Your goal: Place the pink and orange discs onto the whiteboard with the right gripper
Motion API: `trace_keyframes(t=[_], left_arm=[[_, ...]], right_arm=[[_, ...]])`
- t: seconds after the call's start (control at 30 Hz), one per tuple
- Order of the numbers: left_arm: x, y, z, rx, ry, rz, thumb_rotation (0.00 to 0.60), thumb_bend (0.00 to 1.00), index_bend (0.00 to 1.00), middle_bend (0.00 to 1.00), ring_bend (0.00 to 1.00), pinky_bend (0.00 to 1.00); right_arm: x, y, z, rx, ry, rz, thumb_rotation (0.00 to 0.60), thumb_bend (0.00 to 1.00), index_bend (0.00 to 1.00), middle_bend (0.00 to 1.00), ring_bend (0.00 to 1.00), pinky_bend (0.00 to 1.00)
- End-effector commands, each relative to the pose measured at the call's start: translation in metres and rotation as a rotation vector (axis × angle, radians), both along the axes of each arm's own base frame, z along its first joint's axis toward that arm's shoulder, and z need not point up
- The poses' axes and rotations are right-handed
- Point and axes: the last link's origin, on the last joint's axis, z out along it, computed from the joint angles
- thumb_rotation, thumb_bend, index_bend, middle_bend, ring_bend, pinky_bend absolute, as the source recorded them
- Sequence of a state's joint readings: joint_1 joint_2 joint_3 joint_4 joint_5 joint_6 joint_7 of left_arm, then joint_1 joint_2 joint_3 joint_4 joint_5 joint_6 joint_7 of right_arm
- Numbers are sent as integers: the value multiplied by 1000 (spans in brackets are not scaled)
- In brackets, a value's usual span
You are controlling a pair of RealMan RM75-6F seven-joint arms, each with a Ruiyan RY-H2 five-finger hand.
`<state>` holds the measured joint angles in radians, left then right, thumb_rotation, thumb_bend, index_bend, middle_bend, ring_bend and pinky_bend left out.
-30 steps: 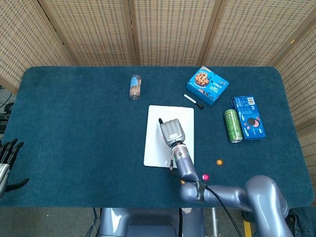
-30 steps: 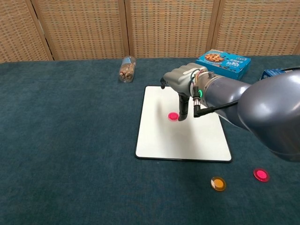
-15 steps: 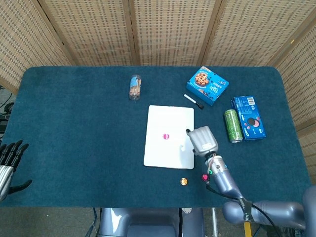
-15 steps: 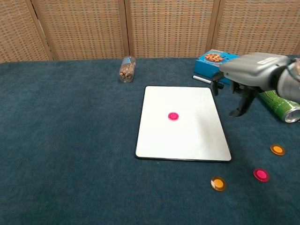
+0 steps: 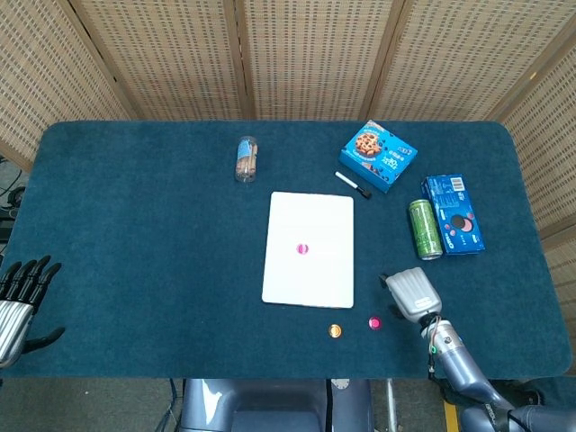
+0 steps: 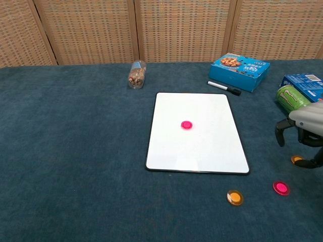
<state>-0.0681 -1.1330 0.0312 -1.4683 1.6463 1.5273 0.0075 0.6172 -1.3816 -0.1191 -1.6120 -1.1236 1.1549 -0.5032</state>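
Chest view: right hand (image 6: 303, 138) is hovering with fingers apart, holding nothing, over an orange disc (image 6: 297, 160).
Whiteboard (image 6: 166, 151): one pink disc (image 6: 186, 124) is lying on it.
Left hand (image 5: 18, 292): fingers are spread, empty.

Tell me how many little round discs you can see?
4. One pink disc on the whiteboard; an orange disc and pink disc below it; another orange disc under the robot hand.
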Motion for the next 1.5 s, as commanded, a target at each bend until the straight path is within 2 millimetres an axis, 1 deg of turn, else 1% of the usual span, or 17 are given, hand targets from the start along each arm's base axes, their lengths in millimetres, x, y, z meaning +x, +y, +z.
trace_keyframes(t=[0.03, 0.13, 0.4, 0.93, 1.5], left_arm=[[0, 1, -1, -1, -1, -8, 600, 0, 0, 0, 0, 0], [0, 2, -1, -3, -2, -16, 600, 0, 0, 0, 0, 0], [0, 2, -2, -6, -3, -15, 600, 0, 0, 0, 0, 0], [0, 1, -2, -13, -8, -8, 600, 0, 0, 0, 0, 0], [-1, 2, -1, -11, -14, -1, 600, 0, 0, 0, 0, 0]], right_arm=[[-9, 0, -4, 5, 7, -5, 600, 311, 424, 955, 949, 1000], [-13, -2, -7, 4, 18, -10, 600, 311, 424, 955, 949, 1000], [-14, -9, -13, -1, 16, -31, 600, 311, 424, 955, 948, 1000], [-25, -11, -13, 0, 32, -66, 600, 311, 424, 955, 949, 1000], [-34, -14, -17, 12, 60, -89, 600, 311, 424, 955, 949, 1000]])
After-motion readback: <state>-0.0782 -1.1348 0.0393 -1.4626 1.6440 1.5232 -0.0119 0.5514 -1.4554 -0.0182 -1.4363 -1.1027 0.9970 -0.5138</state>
